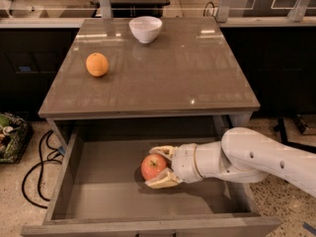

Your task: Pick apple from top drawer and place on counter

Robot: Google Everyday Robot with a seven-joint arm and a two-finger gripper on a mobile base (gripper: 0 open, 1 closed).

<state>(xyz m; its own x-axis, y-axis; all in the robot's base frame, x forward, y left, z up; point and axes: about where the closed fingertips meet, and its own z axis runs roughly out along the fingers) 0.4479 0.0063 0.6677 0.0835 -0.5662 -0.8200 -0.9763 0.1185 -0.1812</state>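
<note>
End effector point(157, 168) clamps apple point(152, 166) inside top drawer point(98, 191); grasp looks done, lift & set-down on tabletop point(163, 78) not yet.

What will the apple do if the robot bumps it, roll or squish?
The apple is round, so it would probably roll on the flat drawer floor. Its skin looks smooth and shiny, so it might slip. The end effector, inside the drawer, is closed on both sides of it, which should stop rolling.
</note>
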